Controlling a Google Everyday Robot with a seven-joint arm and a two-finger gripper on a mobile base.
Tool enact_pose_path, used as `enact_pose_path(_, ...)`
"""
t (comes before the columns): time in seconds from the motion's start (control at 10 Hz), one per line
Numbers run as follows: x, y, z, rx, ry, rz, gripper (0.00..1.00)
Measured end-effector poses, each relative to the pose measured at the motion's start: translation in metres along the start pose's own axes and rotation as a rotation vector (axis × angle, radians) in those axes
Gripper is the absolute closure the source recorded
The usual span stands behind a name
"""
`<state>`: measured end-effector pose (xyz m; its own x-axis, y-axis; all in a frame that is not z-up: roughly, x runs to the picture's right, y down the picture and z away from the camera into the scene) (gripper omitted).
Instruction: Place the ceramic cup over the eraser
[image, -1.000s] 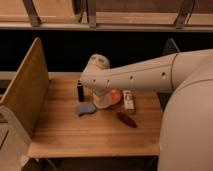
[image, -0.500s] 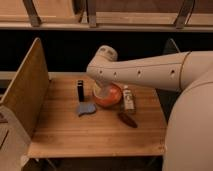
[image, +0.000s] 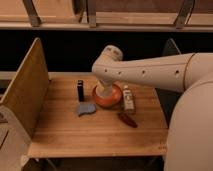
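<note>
The eraser is a narrow black block standing upright on the wooden table, just left of the orange bowl. My gripper is at the end of the white arm, held well above the round orange-red bowl, a short way right of the eraser. The arm's wrist covers the bowl's middle. I cannot make out the cream-white ceramic cup apart from the white wrist; it is hidden or blends into it.
A flat light-blue curved piece lies in front of the eraser. A small white block stands right of the bowl, and a dark reddish-brown object lies in front of it. A wooden side panel walls the table's left edge.
The arm has shifted right and a little up. Its end now sits over the bowl's middle rather than the bowl's left side.
</note>
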<state>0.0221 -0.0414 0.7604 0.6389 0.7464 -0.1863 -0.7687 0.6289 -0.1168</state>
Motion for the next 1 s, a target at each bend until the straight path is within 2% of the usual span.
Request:
enact_pose_path(0.3, -0.034, -0.016, -0.020, 0.058, -0.055, -0.025, 1.00)
enact_pose_path(0.4, -0.040, -0.015, -0.020, 0.057, -0.061, -0.038, 1.00)
enact_pose_path(0.6, -0.057, 0.001, -0.010, 0.029, -0.072, -0.086, 1.00)
enact_pose_path(0.9, -0.089, 0.038, 0.014, -0.039, -0.083, -0.175, 1.00)
enact_pose_path(1.0, -0.102, 0.047, 0.017, -0.046, -0.086, -0.214, 1.00)
